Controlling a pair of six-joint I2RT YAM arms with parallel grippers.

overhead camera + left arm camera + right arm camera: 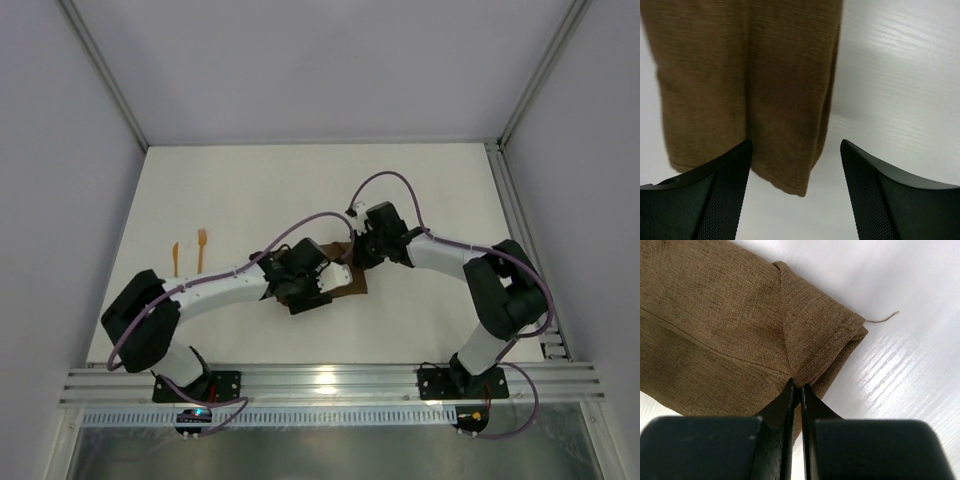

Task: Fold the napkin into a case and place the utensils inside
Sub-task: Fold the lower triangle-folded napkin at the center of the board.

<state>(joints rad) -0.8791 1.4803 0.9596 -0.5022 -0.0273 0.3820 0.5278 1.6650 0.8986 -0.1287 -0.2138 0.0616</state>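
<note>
**Pinching a fold at the middle of the table**

Stretching white to the far wall, the table [300,190] shows broad open surface beyond both arms and more off to the left. The two arms bend inward and meet over the napkin [350,284], which lies folded into a brown oblong near the table's centre, closer to the near edge than the far one.

The left gripper [795,145] hovers over the napkin's near end with its fingers spread wide and nothing between them. The cloth's layered lower edge and one corner sit just beyond the fingertips, with bare table to the right of that edge. The right gripper [796,387] has its fingers pressed together on a raised fold of the napkin, beside a rounded, doubled-over corner.

Well apart to the left lie the utensils, a fork [201,250] and a second thin orange piece [175,258], side by side and not touching. A loose thread [882,318] trails from the folded corner onto the table.
</note>
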